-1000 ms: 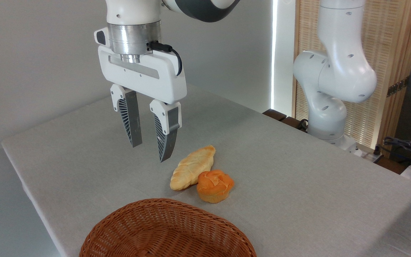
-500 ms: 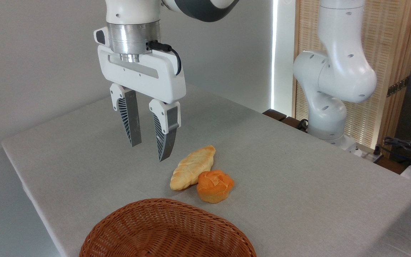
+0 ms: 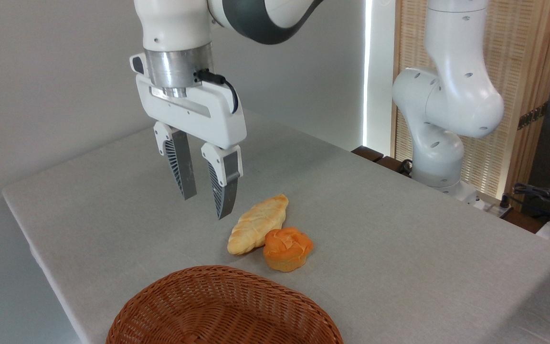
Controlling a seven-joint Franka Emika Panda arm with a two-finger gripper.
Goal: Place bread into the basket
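1. The gripper [image 3: 206, 206] hangs above the table [image 3: 399, 239] with its two fingers spread apart and nothing between them, up and to the left of the bread [image 3: 257, 223].
2. The bread lies flat on the table, set diagonally, with its lower right side touching a round orange bun [image 3: 287, 248]. The basket [image 3: 217, 310] sits nearer the camera at the bottom edge, apart from both, and nothing shows inside the part that is visible.
3. The bread looks light and probably soft, with a dry ridged crust that should not slip, so a hard squeeze could dent it. A gentle grip seems wiser.
4. The best hold is probably across the narrow width of the loaf, toward its upper half, where both long sides are free. Lower down, the bun crowds one side and a finger could knock it or catch it.
5. The pointed ends look like a poor place to hold, since the loaf could swing.
6. Count: one bread, one bun, one basket, one gripper with two fingers.
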